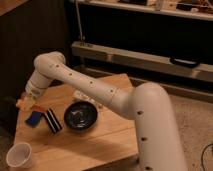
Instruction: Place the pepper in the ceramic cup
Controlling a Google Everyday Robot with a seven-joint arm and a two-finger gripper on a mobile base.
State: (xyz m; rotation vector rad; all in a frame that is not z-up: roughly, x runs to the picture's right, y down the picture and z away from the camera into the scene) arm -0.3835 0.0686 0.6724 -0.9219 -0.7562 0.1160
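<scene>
Left of the bowl (pixel 80 116), over the table (pixel 105 142) edge: gripper (pixel 27 102) with pepper (pixel 20 104).
The gripper is clamped on the small orange pepper, well left of the bowl. The cup (pixel 19 155) stands well apart at the bowl's front-left, by the table corner. A blue item (pixel 34 119) and a striped block (pixel 52 121) lie just left of the bowl, and a pale item (pixel 83 95) sits just behind it.

Far-left hand (pixel 31 101) — blue pack (pixel 34 119) btwn it & cup (pixel 19 156).
</scene>
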